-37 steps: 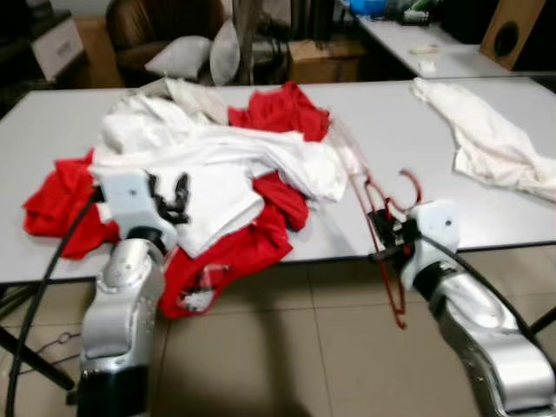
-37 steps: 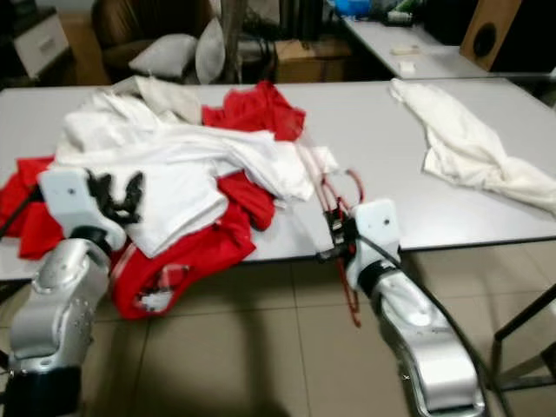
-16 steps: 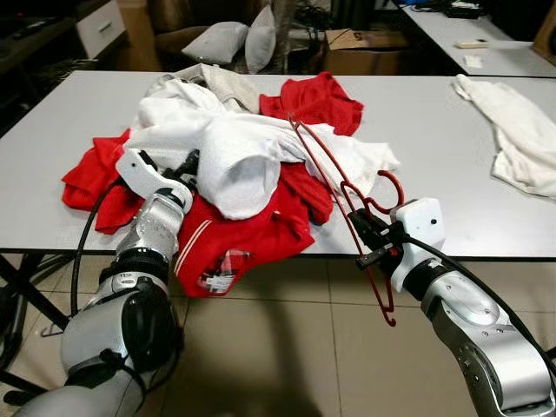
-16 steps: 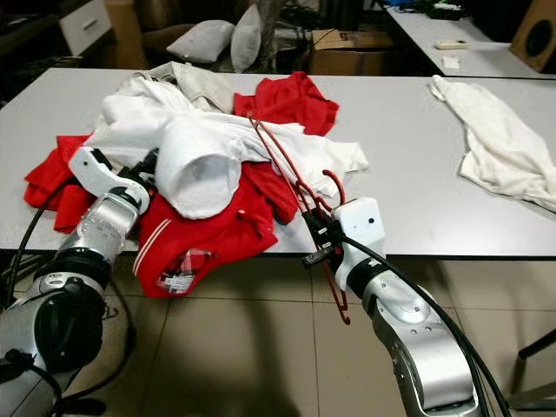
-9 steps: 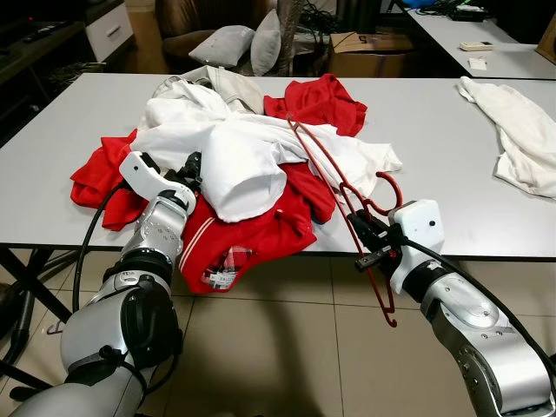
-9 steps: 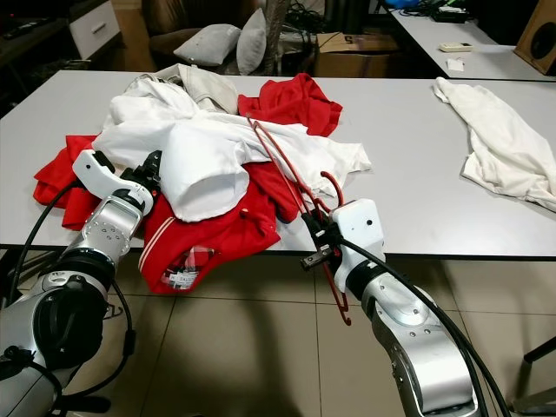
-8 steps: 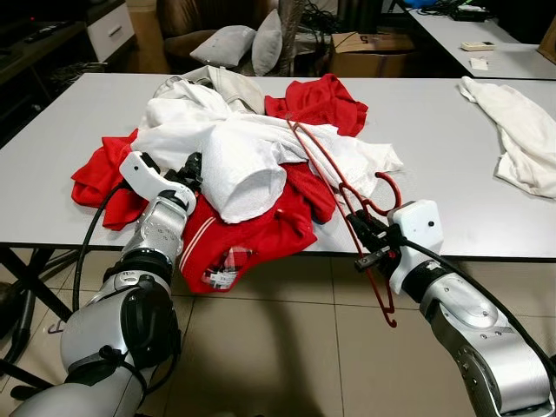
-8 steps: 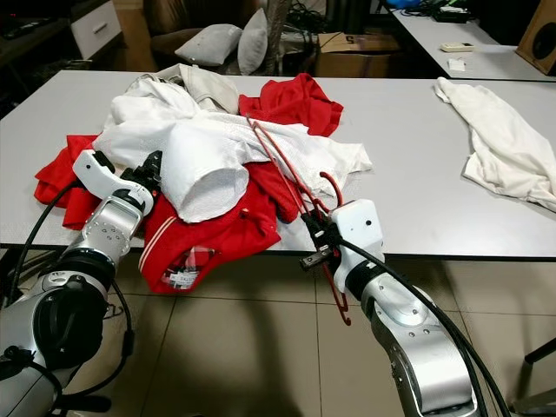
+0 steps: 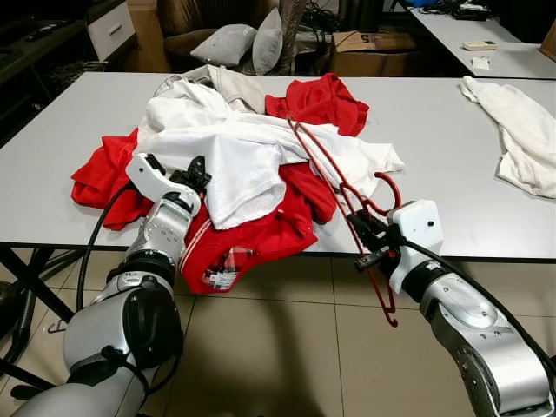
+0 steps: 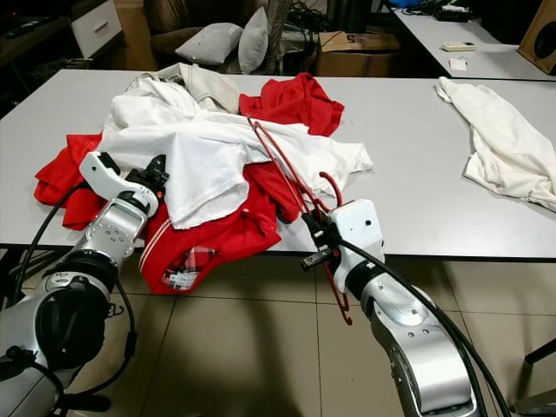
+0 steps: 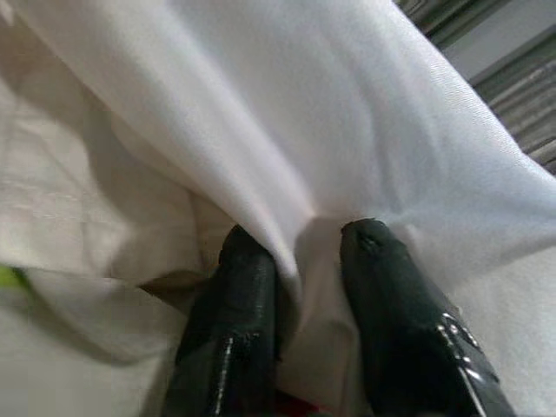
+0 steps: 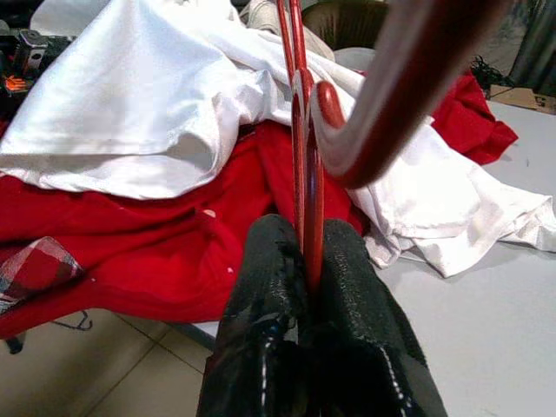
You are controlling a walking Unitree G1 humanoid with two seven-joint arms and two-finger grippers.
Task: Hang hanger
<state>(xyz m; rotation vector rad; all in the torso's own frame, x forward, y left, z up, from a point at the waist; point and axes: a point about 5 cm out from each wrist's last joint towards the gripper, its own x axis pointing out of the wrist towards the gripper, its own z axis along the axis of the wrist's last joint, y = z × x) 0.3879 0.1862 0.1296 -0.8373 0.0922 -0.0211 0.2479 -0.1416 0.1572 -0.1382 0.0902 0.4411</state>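
Nearest the camera, just off the front edge of the worktop (image 9: 52, 174), the right end effector (image 9: 369, 243) is clamped narrow on a red hanger (image 9: 334, 178). In the right wrist view the two black fingers (image 12: 261, 287) are seen pinching the thin red frame between them, with the hook curving overhead. The hanger is held tilted: its lower end hangs below the worktop edge over the floor, and its upper end reaches back onto the heap of clothes.

To the left, the left end effector (image 9: 187, 174) is closed on a fold of a white shirt (image 9: 234, 156) at the near side of the heap; in the left wrist view the cloth is seen gathered between the fingers (image 11: 243, 278).

Behind these, a pile of red garments (image 9: 321, 100) and white ones is spread over the worktop. Further right, well apart from the pile, another white cloth (image 9: 517, 130) lies alone.

As a judgement, the task is at an early stage: hanger and shirt are each gripped, but the hanger is not yet threaded into the shirt, and no rail for hanging can be made out. No containers can be seen on the worktop.
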